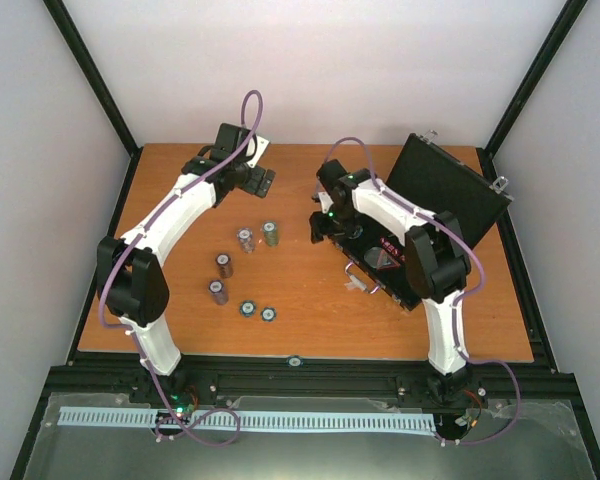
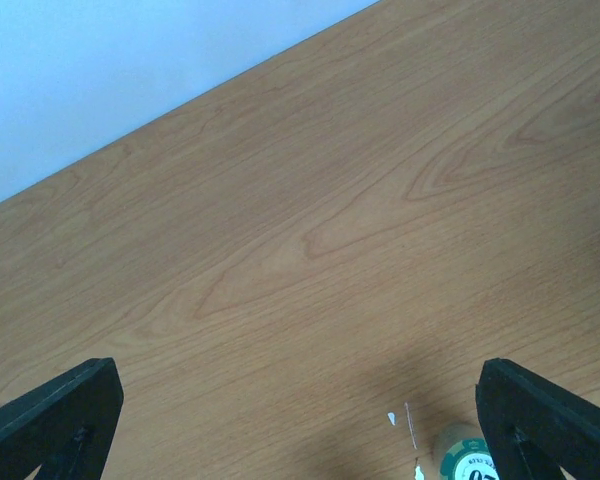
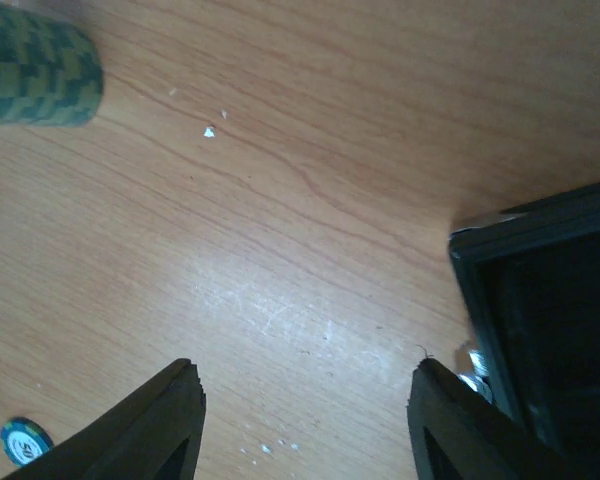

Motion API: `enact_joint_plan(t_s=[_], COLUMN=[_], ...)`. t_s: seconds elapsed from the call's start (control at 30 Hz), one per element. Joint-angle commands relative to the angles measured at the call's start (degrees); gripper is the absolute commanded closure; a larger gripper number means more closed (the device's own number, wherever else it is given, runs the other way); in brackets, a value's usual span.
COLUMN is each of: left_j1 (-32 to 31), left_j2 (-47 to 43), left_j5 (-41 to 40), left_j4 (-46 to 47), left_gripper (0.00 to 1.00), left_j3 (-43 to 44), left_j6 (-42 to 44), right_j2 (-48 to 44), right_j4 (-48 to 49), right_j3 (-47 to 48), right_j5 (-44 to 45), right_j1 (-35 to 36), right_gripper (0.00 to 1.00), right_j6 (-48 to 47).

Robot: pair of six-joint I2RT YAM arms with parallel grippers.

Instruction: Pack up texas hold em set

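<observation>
**Open case, loose chips on the surface**

Shows the black case (image 1: pixel 392 285) lying open at the right of the wooden surface (image 1: pixel 320 325), lid (image 1: pixel 450 185) tilted up toward the far right corner. Places 4 small chip stacks (image 1: pixel 245 240) in a loose group left of centre, well apart from the case, with 2 single flat chips (image 1: pixel 247 308) just nearer the arms. Finds the left claw (image 1: pixel 263 180) toward the far edge, beyond the stacks; from its own wrist camera, spread wide over bare wood and gripping nothing, a green-topped stack (image 2: pixel 465 455) beside one finger. Finds the right claw (image 1: pixel 320 225) between the stacks and the case; from its wrist camera, parted and likewise empty, with a corner of the case at right, a green stack (image 3: pixel 35 70) at top left and 1 blue-and-white chip (image 3: pixel 25 440) at lower left.
</observation>
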Motion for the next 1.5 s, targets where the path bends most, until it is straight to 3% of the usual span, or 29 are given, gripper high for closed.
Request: enact_joint_plan(t_s=[0.0, 0.2, 0.53, 0.93, 1.23, 1.47], left_j1=[0.4, 0.5, 0.5, 0.5, 0.5, 0.5], left_j2=[-2.3, -2.0, -2.9, -3.3, -4.8, -5.5], left_j5=[-0.8, -1.0, -1.8, -2.0, -2.8, -2.7], left_j4=[1.3, 1.1, 0.8, 1.1, 1.1, 1.0], left_gripper=[0.00, 0.00, 0.00, 0.00, 0.00, 0.00], left_j3=[-0.3, -0.2, -1.2, -1.5, -3.1, -3.8], left_j6=[0.5, 0.3, 0.8, 0.9, 1.5, 1.4], right_j2=[-4.3, -0.8, 3.6, 2.6, 2.7, 2.8], right_j4=[-3.4, -5.5, -4.0, -0.1, 0.4, -0.1], right_j3=[2.5, 2.5, 2.1, 0.4, 2.2, 4.2], right_j5=[5.2, 11.6, 14.0, -4.3, -7.5, -3.5], right_j1=[0.0, 0.0, 0.0, 2.9, 8.0, 8.8], right_gripper=[0.41, 0.37, 0.37, 0.39, 0.39, 0.37], right_j6=[-0.8, -2.2, -4.2, -4.0, -0.7, -0.8])
